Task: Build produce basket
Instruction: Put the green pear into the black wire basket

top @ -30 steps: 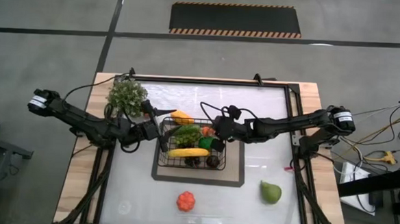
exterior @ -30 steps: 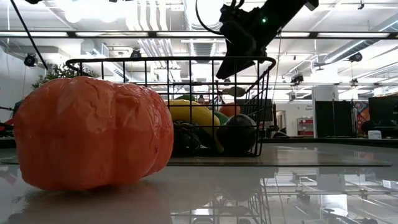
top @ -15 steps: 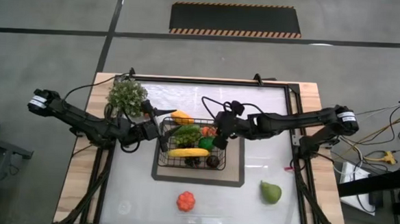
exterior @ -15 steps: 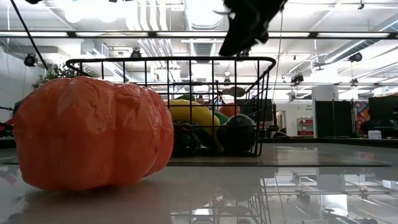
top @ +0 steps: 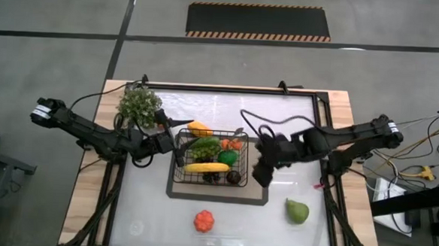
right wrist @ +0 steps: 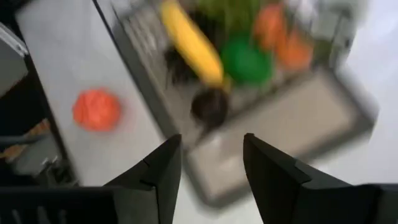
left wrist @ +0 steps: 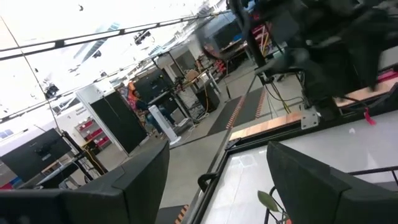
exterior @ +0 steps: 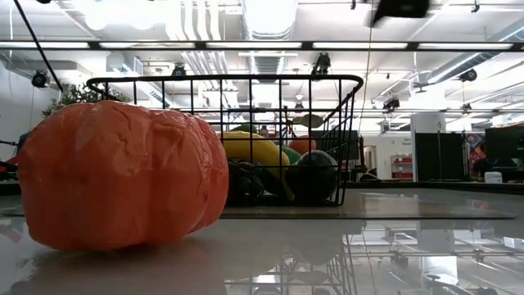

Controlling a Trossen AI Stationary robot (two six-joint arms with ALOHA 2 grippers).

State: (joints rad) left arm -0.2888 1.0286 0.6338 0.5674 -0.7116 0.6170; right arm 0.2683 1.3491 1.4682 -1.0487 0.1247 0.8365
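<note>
sitting outside one basket (top: 179,168): one pear (top: 297,211), one orange piece (top: 204,221); right tool (top: 260,173) open, empty

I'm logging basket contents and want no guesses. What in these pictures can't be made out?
- Low view: the black wire-mesh basket is half hidden by the orange pumpkin-shaped toy; produce behind it is unseen.
- Right wrist view: motion blur smears the basket's produce.
- High view: the dark pieces under the yellow banana are too small to name.

The right wrist view blurs the basket (right wrist: 249,81) and its produce (right wrist: 193,43).
</note>
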